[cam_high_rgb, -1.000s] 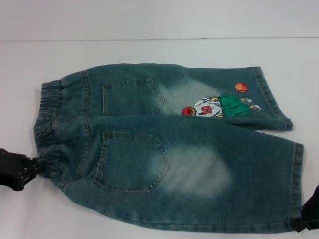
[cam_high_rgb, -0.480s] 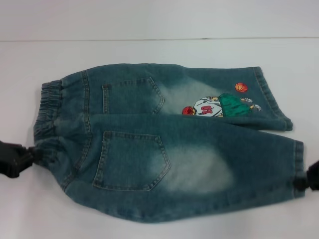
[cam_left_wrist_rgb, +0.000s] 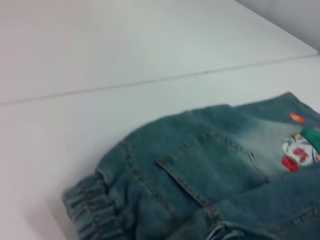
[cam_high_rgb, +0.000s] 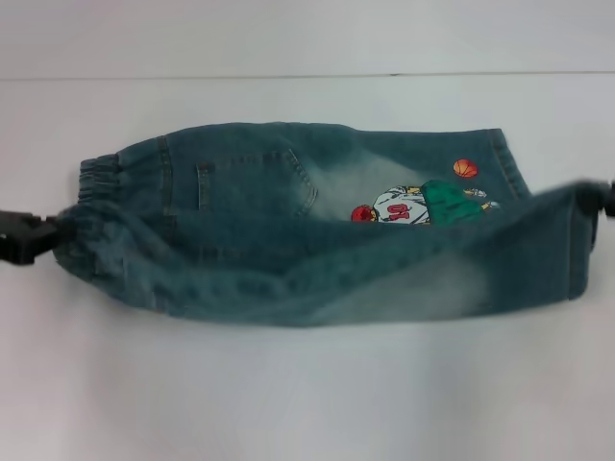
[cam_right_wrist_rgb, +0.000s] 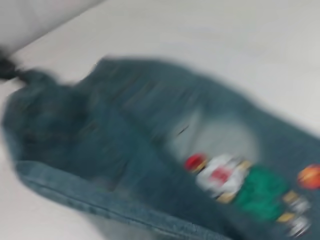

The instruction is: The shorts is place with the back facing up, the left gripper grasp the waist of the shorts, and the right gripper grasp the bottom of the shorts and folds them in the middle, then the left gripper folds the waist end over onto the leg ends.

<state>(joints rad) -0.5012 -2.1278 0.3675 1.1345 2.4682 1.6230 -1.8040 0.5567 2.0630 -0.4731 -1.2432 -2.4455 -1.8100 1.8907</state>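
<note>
The denim shorts [cam_high_rgb: 288, 221] lie back up across the white table, with the near half raised and rolling toward the far half. My left gripper [cam_high_rgb: 50, 236], at the left edge of the head view, is shut on the ruffled waist [cam_high_rgb: 96, 178]. At the right edge my right gripper [cam_high_rgb: 590, 196] is shut on the near leg's hem [cam_high_rgb: 577, 252], held off the table. The far leg's hem [cam_high_rgb: 506, 158] rests flat beside the embroidered player [cam_high_rgb: 413, 205]. The left wrist view shows the waist [cam_left_wrist_rgb: 90, 210] and a back pocket [cam_left_wrist_rgb: 210, 165]. The player [cam_right_wrist_rgb: 225, 175] shows low in the right wrist view.
The white table [cam_high_rgb: 288, 394] stretches bare in front of the shorts, and a thin seam line [cam_high_rgb: 288, 75] runs across it behind them. A pale wall [cam_left_wrist_rgb: 285, 15] stands beyond the table's far edge.
Both grippers have lifted the near edge of the shorts and carried it away from me. The near back pocket is now folded under and hidden, and the raised leg is close to the player.
</note>
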